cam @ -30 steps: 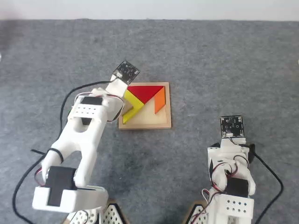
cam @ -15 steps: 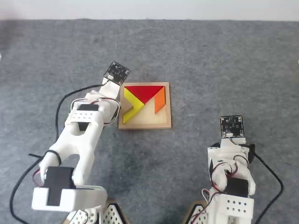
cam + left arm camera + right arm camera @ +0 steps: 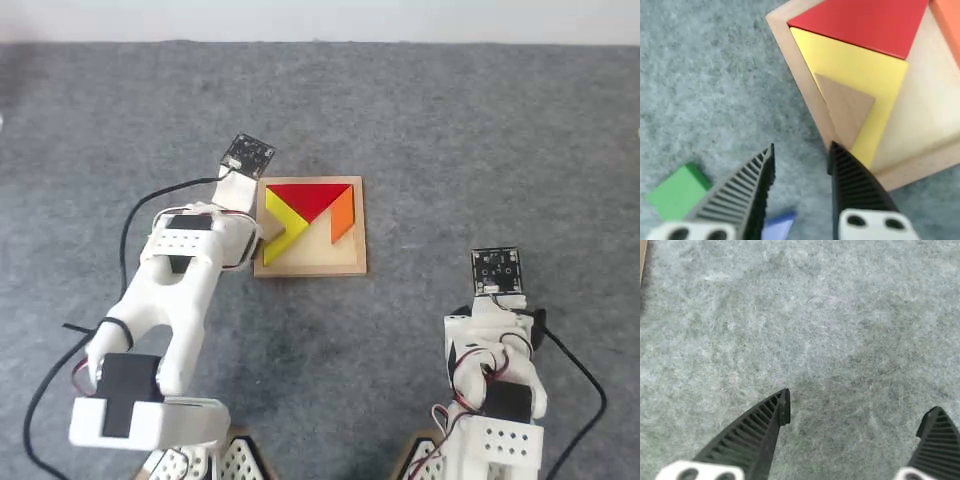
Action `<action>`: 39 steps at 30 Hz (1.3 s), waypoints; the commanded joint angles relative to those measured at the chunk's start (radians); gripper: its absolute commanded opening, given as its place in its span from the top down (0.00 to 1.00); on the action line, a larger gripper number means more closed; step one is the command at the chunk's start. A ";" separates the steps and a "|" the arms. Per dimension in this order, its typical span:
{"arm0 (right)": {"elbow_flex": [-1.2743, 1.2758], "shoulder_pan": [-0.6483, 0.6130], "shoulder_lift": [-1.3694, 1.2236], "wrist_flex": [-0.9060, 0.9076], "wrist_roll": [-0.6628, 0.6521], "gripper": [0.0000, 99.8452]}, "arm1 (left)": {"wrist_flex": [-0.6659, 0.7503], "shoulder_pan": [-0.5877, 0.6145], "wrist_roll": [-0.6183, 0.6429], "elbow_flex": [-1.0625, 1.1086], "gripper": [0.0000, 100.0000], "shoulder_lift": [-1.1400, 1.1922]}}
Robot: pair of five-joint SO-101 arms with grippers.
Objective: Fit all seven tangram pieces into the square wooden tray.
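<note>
The left end effector (image 3: 802,155) hangs just outside the square wooden tray (image 3: 800,85), jaws parted with nothing between them, one fingertip (image 3: 839,156) right at the tray's outer wall. Inside the tray, the red triangle (image 3: 308,198) sits along the far edge. The yellow piece (image 3: 283,225) is tucked beneath it on the left arm's side, and the orange piece (image 3: 342,215) lies slanted beside the red one. Two pieces are out on the grey bench (image 3: 450,130): a green piece (image 3: 677,192) and a blue piece (image 3: 777,225), both close to the left end effector. The right end effector (image 3: 860,402) is spread wide and empty, low over bare bench, well apart from the tray.
</note>
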State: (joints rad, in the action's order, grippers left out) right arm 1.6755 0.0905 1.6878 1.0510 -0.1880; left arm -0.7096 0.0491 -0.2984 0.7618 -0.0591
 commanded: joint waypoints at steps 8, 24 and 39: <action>0.014 0.004 0.016 0.008 -0.011 0.60 | 0.003 -0.089 0.069 -0.048 0.80 -0.008; 0.014 0.004 0.016 0.008 -0.011 0.60 | 0.008 -0.123 0.072 -0.208 0.80 0.120; 0.014 0.004 0.016 0.008 -0.011 0.60 | 0.025 -0.144 0.072 -0.206 0.80 0.017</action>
State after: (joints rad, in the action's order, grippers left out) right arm 1.6755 0.0905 1.6878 1.0510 -0.1880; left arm -0.7020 -0.0752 -0.2355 0.5808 -0.0054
